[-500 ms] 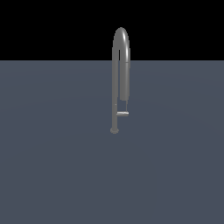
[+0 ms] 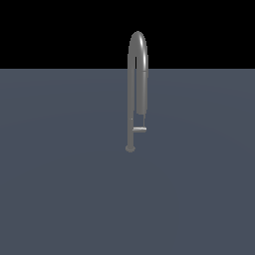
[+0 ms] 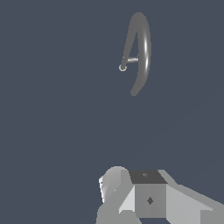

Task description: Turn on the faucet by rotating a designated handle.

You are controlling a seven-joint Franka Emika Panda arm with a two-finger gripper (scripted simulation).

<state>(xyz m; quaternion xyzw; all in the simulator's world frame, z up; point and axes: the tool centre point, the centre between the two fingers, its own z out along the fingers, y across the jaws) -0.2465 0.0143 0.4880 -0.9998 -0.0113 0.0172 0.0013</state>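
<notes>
Well apart from the faucet (image 3: 141, 48), the pincer (image 3: 131, 197) shows no readable jaw state.

faucet (image 2: 137, 74) unmoved, handle (image 2: 139, 130) unmoved, nothing changed

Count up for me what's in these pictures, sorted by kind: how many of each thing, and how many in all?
Faucets: 1
Handles on it: 1
Pincers: 1, seen only in the wrist view, well apart from the faucet
Total: 3
</notes>
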